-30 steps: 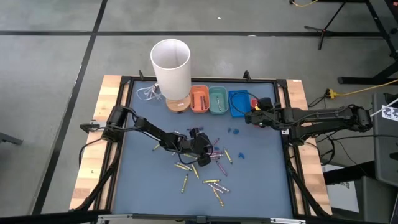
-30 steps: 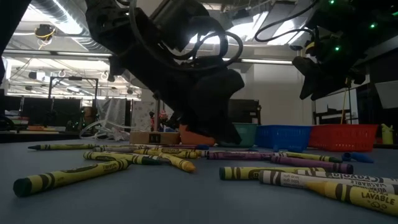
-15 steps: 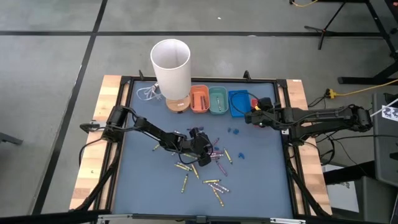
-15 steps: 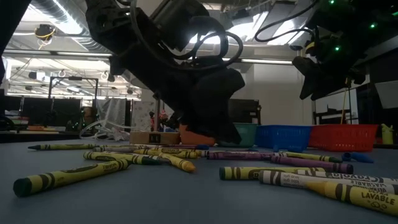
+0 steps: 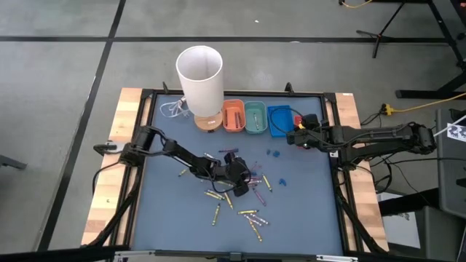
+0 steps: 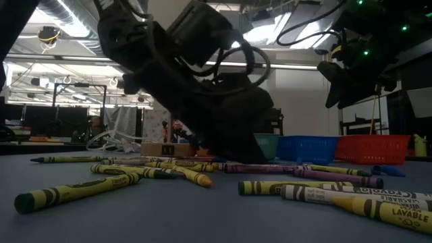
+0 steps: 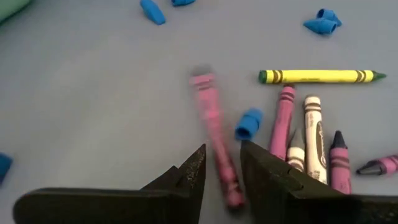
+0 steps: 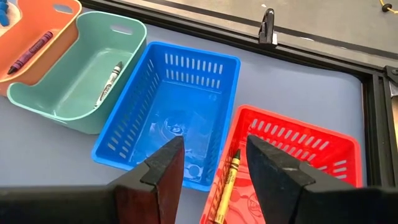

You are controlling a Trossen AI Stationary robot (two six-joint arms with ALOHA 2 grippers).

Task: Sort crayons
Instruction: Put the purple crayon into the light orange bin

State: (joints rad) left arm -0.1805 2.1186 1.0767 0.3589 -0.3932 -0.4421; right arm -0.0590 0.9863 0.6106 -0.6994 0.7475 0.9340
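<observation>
Left wrist view: left gripper (image 7: 221,180) part open around a pink crayon (image 7: 214,134), near the scattered crayons (image 5: 244,196) mid-table. Right gripper (image 8: 211,163) parked open over the red basket (image 8: 323,146). Risk judged: an off-centre grip could slip or swing.

The left arm has shifted slightly: its left tool (image 5: 240,177) now sits a little further toward the right side of the table, low among the scattered crayons (image 5: 251,215). In the low view its dark bulk has slid rightward.
</observation>
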